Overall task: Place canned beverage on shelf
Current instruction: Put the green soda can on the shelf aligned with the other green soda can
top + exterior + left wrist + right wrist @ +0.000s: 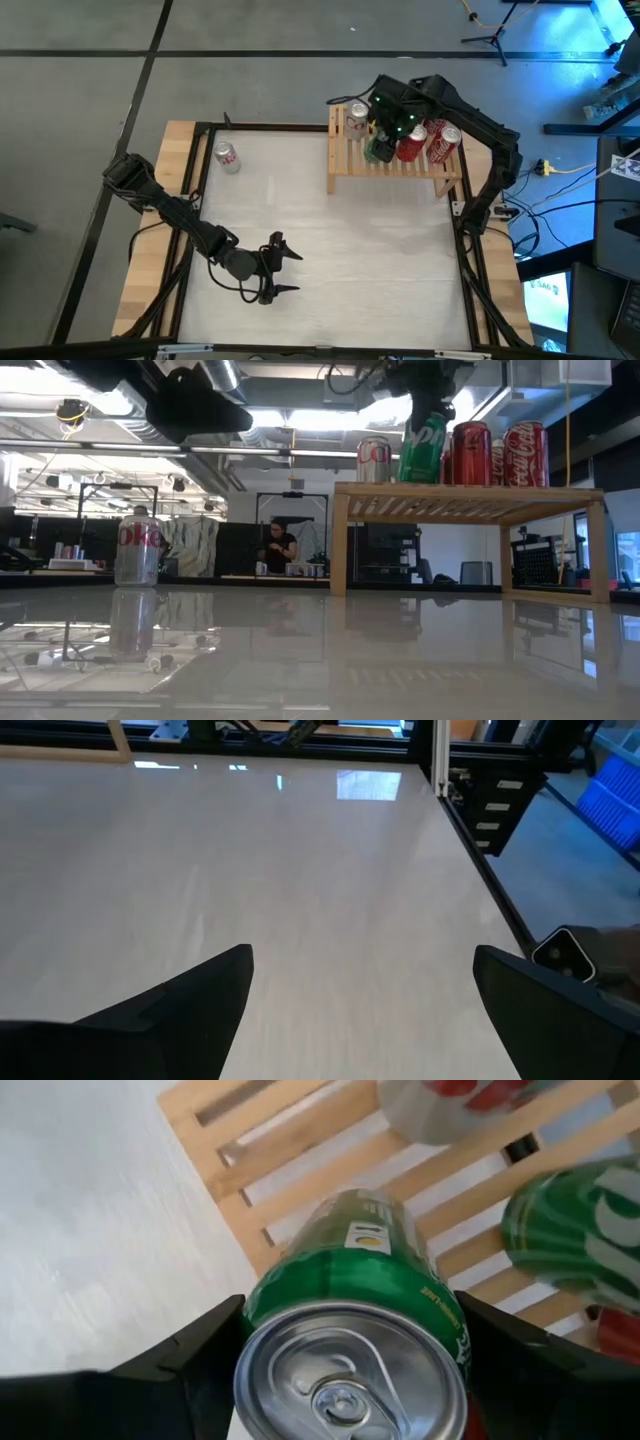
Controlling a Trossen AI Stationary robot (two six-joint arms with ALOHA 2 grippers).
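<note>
Left gripper [283, 272] idles low over the white tabletop [330, 250], jaws wide, nothing held. A silver Diet Coke can [227, 157] waits far left. Right gripper [385, 128] grips the green soda can [424, 448], tilted, at the light-wood slatted shelf [468, 497]. I'd level it between silver and red cans [471, 453] before releasing.

It was a robotics lab or workshop: exposed ceiling ducts [225, 380] and strip lights ran overhead, and cluttered workbenches [50, 565] stood behind. A person [277, 547] worked at a far bench, and cables [560, 205] trailed over bare concrete floor [80, 90].
</note>
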